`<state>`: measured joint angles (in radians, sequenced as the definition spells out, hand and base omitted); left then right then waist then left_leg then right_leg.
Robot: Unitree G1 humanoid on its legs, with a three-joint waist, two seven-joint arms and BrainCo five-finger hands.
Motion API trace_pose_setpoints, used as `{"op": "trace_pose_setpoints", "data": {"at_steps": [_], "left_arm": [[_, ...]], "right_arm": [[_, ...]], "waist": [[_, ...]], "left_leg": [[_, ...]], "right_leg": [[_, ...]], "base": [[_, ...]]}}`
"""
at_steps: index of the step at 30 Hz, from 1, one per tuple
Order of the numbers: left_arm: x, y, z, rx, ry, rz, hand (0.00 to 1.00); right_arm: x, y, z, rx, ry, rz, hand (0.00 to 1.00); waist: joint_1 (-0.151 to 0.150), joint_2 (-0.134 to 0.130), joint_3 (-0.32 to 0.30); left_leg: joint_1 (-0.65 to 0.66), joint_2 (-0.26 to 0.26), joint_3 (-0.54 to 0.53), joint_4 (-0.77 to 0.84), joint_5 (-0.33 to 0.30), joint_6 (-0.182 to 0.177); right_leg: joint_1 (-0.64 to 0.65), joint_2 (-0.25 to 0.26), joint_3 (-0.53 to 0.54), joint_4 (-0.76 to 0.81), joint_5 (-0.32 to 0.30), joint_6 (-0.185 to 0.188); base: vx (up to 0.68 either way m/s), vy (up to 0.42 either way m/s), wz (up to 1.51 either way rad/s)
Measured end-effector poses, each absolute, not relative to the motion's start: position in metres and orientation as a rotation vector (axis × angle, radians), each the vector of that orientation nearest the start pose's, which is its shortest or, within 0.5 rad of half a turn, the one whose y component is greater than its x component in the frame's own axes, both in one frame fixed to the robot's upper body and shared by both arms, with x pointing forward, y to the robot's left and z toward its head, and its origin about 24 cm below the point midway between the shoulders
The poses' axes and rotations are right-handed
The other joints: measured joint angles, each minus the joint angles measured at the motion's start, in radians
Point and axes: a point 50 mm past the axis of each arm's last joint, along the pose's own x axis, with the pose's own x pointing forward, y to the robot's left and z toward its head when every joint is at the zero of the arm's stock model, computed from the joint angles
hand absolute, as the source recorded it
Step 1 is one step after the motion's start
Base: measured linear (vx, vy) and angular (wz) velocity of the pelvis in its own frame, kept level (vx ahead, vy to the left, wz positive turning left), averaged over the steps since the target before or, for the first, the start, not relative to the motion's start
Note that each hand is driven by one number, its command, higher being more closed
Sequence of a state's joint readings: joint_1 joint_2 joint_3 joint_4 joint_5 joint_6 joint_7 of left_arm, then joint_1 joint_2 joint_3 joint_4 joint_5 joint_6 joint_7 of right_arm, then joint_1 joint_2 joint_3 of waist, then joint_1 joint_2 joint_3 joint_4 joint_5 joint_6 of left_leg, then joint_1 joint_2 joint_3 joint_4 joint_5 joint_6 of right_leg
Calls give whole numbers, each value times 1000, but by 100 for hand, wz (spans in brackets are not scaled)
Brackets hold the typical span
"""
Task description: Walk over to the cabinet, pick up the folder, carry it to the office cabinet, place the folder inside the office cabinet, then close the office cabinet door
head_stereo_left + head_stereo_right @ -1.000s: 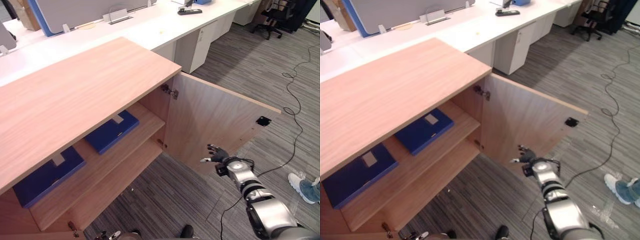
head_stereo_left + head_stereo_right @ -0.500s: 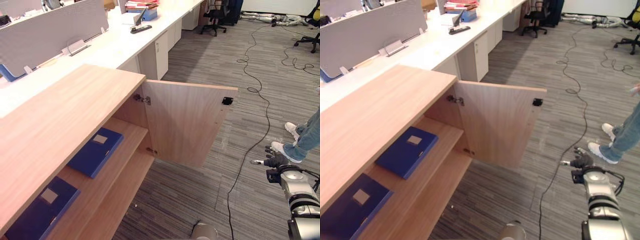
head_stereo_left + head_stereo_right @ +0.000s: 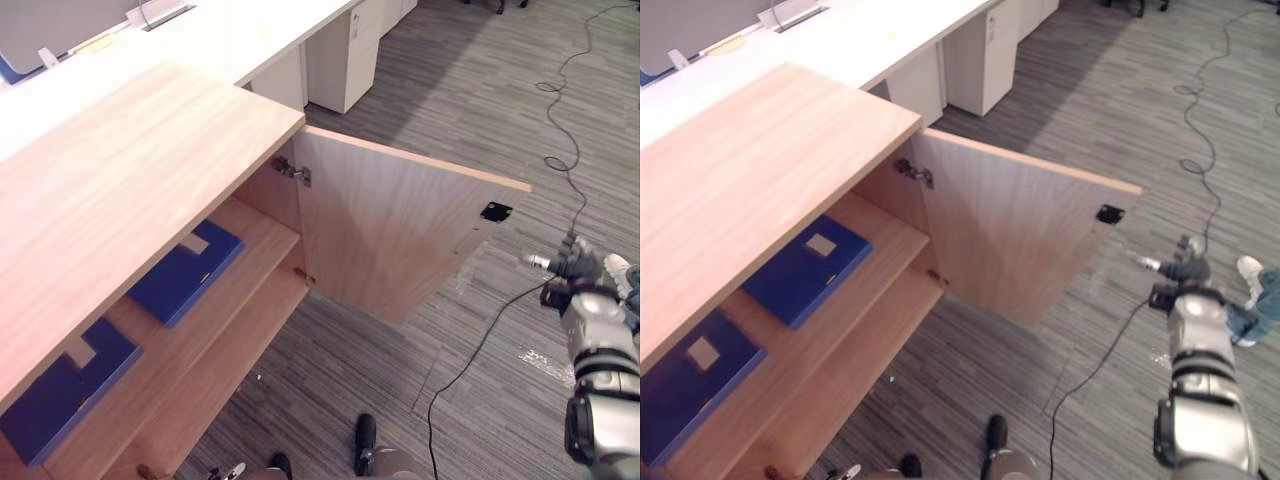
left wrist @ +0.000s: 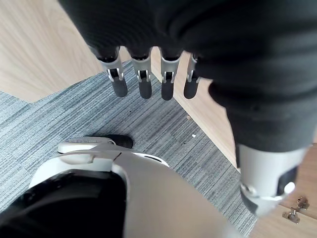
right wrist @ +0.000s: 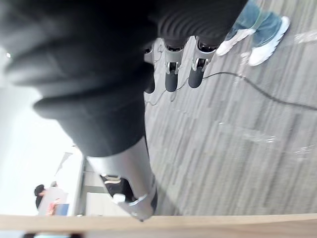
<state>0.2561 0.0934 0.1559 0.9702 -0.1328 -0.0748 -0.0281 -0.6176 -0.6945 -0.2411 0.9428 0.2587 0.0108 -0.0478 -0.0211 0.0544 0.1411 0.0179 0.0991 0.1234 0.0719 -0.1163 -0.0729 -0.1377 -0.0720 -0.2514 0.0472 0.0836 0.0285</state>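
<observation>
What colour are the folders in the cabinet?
Blue folders, clearest in the right eye view.

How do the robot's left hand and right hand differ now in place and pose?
The right hand is stretched out past the free edge of the open door, apart from it; the left hand hangs low beside the cabinet. Beyond the right hand's fingers lies a person's shoe; beyond the left hand's fingers, carpet. Both are open and empty.

The wooden shelf (image 3: 265,232) carries two blue folders (image 3: 185,272) (image 3: 55,385), apparently both lying flat.
</observation>
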Motion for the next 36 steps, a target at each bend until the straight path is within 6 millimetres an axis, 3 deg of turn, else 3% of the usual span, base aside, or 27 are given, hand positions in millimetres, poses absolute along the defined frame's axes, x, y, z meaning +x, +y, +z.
{"op": "trace_pose_setpoints", "data": {"at_steps": [2,5,7,13,18,21,25,30,32,35,36], "left_arm": [[47,210,-161,-119,1101,302,0],[49,208,-161,-141,1090,322,0],[49,207,-160,-158,1080,343,0],[46,207,-161,-178,1082,367,0],[44,207,-161,-181,1086,374,0],[44,208,-161,-175,1088,372,0],[40,210,-162,-160,1111,364,0],[35,212,-163,-112,1145,301,0],[36,213,-163,-94,1147,273,0],[40,216,-162,-81,1139,255,0],[42,217,-162,-75,1133,246,0]], "right_arm": [[329,-379,143,-112,46,-584,0],[336,-380,158,-87,20,-597,0],[340,-377,161,-89,15,-596,0],[350,-364,167,-126,11,-540,0],[357,-350,161,-218,45,-473,0],[364,-331,162,-325,36,-365,0],[362,-313,157,-557,51,-172,0],[346,-290,142,-921,150,169,0],[335,-264,133,-1044,190,426,0],[320,-238,119,-1097,235,666,0],[306,-229,101,-1094,307,796,0]], "waist": [[10,4,2],[29,4,2],[47,5,1],[45,3,3],[38,5,1],[32,7,0],[14,9,-11],[5,-3,-70],[6,-11,-103],[7,-25,-111],[11,-33,-118]], "left_leg": [[-24,-19,-28,3,20,-6],[-19,-40,-61,3,40,-5],[-21,-47,-68,2,43,-3],[-33,-47,-87,-45,97,-22],[-51,-19,-109,-68,121,-47],[-67,8,-102,-67,128,-62],[-68,41,-105,-66,151,-81],[-67,59,-105,-66,182,-77],[-68,61,-105,-43,178,-83],[-68,62,-106,-7,172,-83],[-71,62,-106,5,167,-81]], "right_leg": [[-21,-31,-29,34,-15,0],[-24,-69,-57,109,-66,3],[-47,-88,-65,164,-91,1],[-93,-103,-82,221,-115,-7],[-107,-82,-106,221,-130,-13],[-125,-54,-108,214,-127,-16],[-125,-19,-126,209,-133,-29],[-121,0,-128,195,-143,-47],[-111,0,-133,176,-136,-59],[-85,0,-144,157,-129,-68],[-80,-1,-156,144,-128,-69]], "base": [[1,55,49],[-19,52,55],[-45,32,23],[-77,-25,12],[-82,-94,6],[-33,-117,-17],[27,-143,-4],[48,-105,-6],[67,-63,-14],[22,-23,-6],[-3,0,9]]}}
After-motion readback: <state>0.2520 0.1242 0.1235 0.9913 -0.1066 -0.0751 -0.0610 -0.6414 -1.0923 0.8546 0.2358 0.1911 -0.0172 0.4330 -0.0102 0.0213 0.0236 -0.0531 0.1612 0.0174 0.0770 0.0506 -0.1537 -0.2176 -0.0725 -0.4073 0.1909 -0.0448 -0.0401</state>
